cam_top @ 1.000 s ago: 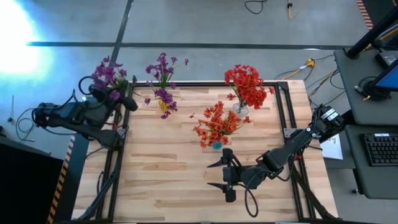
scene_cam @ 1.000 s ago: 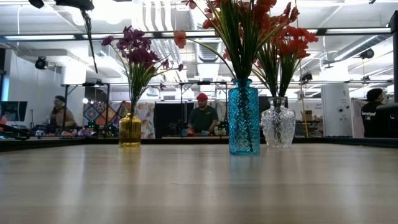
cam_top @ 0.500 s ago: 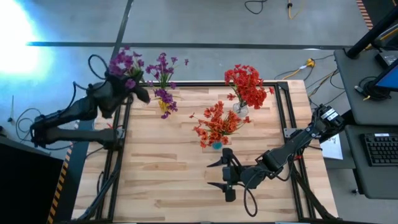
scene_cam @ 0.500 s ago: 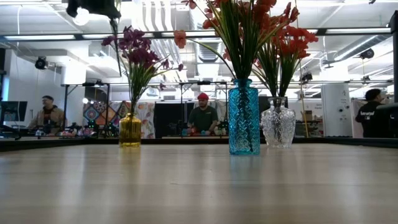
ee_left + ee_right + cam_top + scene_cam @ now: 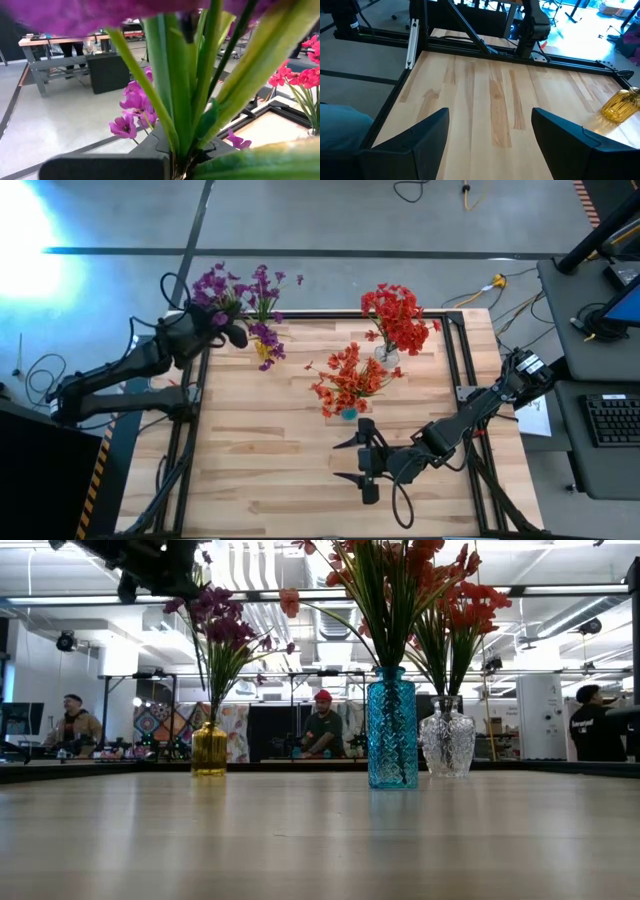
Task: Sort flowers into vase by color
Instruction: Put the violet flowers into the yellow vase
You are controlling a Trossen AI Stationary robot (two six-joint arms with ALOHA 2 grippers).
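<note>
Count of vases, flower bunches, arms and people.

Three vases on the table: one yellow vase, one blue vase, one clear glass vase. Four flower groups: two purple, two red. One purple bunch stands in the yellow vase; one purple sprig is clamped in the closed left gripper, near the table's far left corner. One red bunch fills the blue vase, one red bunch the clear one. Two arms, two grippers; the right gripper is spread wide, holding nothing. Three people in the room behind, low view: one at left, one centre, one at right.
</note>
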